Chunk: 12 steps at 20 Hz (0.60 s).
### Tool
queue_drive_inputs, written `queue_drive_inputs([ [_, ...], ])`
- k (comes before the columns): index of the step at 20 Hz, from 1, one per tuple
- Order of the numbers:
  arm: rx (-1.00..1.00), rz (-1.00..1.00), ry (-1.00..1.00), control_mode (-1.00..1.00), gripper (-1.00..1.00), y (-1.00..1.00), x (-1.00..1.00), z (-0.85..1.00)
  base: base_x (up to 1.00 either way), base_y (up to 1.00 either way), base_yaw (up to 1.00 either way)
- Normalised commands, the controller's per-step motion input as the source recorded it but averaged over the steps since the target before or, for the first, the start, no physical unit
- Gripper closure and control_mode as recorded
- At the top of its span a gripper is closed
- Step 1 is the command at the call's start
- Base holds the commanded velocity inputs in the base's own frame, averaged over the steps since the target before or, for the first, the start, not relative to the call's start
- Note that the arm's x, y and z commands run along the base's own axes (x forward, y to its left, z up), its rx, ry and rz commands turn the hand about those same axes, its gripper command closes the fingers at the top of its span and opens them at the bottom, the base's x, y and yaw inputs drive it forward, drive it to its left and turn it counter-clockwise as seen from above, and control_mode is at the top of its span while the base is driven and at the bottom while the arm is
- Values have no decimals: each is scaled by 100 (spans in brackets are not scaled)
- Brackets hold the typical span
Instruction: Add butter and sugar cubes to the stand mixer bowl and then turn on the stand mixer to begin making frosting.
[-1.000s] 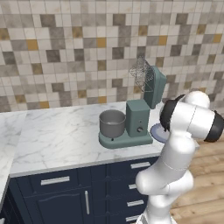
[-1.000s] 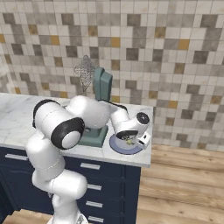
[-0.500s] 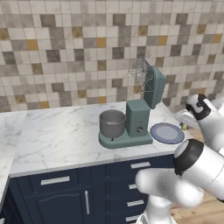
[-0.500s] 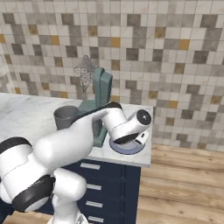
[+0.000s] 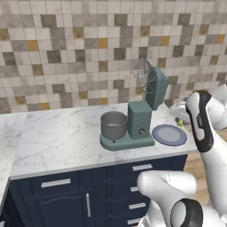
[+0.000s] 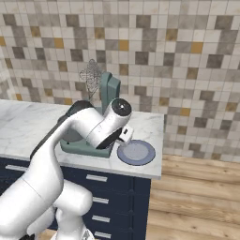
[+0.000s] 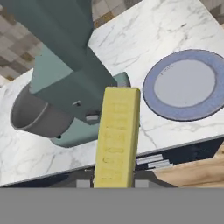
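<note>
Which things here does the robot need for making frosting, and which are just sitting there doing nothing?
Needed for the job:
- yellow stick of butter, held in the gripper
- grey metal mixer bowl
- teal-green stand mixer, head tilted back

Just sitting there:
- flat round blue-grey plate, nothing on it
- white marble counter

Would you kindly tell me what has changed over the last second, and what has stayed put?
The arm has swung up and back from low over the plate, lifting the butter off it; the jaws are shut on the stick, which now hangs above the counter by the stand mixer. The plate lies bare. The mixer, its head tilted back, and the stand mixer bowl have not moved.
</note>
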Motion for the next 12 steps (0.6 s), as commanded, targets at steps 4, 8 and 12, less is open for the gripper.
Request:
queue_drive_inputs([
  [4,0,10,14,-100,100,97,-18,79,0,0,0],
  [8,-1,6,18,-100,100,91,0,56,0,0,0],
  [12,-3,2,21,-100,100,79,19,24,0,0,0],
])
